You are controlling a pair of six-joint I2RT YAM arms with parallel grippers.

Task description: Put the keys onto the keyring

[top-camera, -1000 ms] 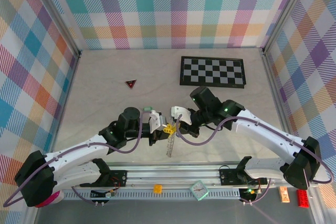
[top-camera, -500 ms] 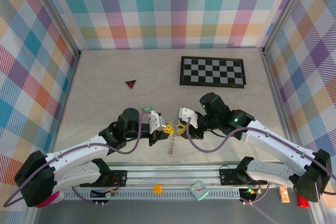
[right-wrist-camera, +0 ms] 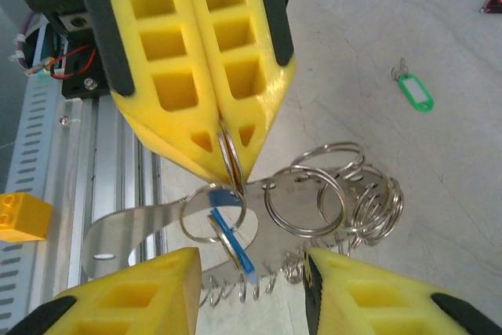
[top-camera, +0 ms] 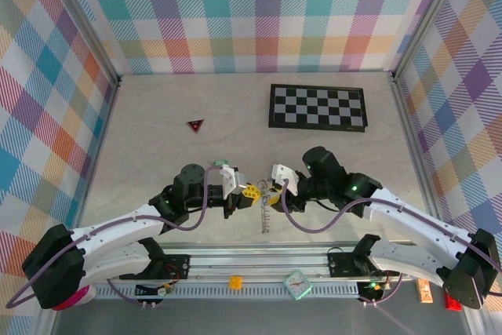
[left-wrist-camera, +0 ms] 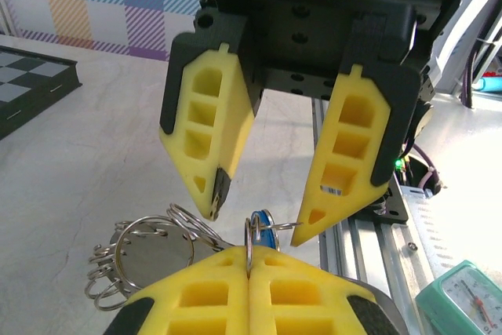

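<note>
from above, the left gripper (top-camera: pixel 249 191) and the right gripper (top-camera: pixel 271 188) meet tip to tip. a silvery coil (top-camera: pixel 265 216) trails toward the near edge, just beside the left gripper. what sits between the fingers is too small to read there.

the wrist views tell more. the left gripper's fingers are pressed together and pinch one thin wire loop of the keyring (right-wrist-camera: pixel 133 225), and its flat grey band curves away just under the left gripper. the right gripper is partly open, with one finger at each side of the left gripper's tips. the blue key (right-wrist-camera: pixel 231 245) hangs at a loop just below those tips. the right wrist view adds the green key (right-wrist-camera: pixel 416 93), which lies flat on the table (right-wrist-camera: pixel 376 5), well apart from the left gripper.

counted: two keys, one band and one coil. the bunch of wire loops (right-wrist-camera: pixel 337 194) overlaps too much to count. one checkerboard (top-camera: pixel 318 107) and one red triangle (top-camera: pixel 195 125) lie far beyond the left gripper.
</note>
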